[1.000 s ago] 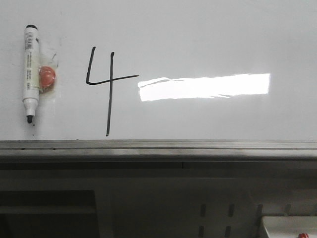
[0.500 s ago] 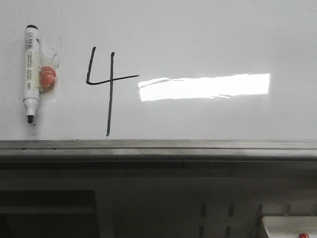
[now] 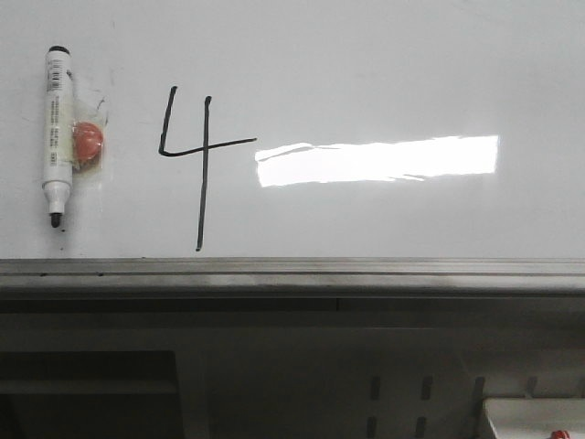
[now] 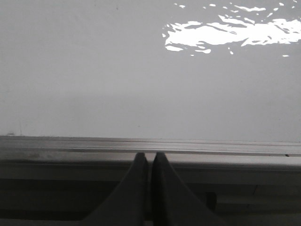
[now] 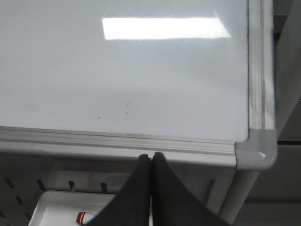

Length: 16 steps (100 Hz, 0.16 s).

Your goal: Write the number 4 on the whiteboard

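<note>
A thin black number 4 point(image 3: 196, 151) is drawn on the whiteboard point(image 3: 384, 73), left of the bright glare. A white marker point(image 3: 57, 137) with a black tip hangs upright at the board's left, held beside an orange magnet point(image 3: 87, 144). Neither gripper shows in the front view. My left gripper point(image 4: 150, 155) is shut and holds nothing, pointing at the silver bottom rail point(image 4: 70, 146). In its own wrist view my right gripper point(image 5: 151, 156) is shut too, with nothing in it, below the whiteboard point(image 5: 141, 75) near its lower right corner point(image 5: 256, 150).
Under the rail point(image 3: 292, 274) is a light grey panel with slots point(image 3: 402, 389). A white tray point(image 5: 61, 209) sits below the board at the right, holding a marker with a red cap point(image 5: 83, 218). Faint black smudges point(image 5: 127, 109) mark the board.
</note>
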Motion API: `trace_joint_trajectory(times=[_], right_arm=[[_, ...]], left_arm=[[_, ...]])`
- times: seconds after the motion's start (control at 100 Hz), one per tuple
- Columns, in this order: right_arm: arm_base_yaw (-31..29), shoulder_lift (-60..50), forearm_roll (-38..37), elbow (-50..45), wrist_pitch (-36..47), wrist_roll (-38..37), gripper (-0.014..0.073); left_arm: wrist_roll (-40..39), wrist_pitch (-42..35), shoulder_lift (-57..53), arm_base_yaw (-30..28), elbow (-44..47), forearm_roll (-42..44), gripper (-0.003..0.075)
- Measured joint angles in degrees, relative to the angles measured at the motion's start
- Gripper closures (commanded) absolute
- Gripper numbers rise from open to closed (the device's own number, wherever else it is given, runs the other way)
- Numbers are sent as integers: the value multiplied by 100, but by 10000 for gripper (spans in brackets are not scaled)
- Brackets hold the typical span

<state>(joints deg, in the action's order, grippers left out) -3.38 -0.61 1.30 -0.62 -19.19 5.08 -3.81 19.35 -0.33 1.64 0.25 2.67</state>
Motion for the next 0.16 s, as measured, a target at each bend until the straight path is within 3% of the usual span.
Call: trace_joint_trajectory(times=[0.16], right_arm=[[0,0,0,0,0,-12,659]], left_arm=[[0,0,0,0,0,0,741]])
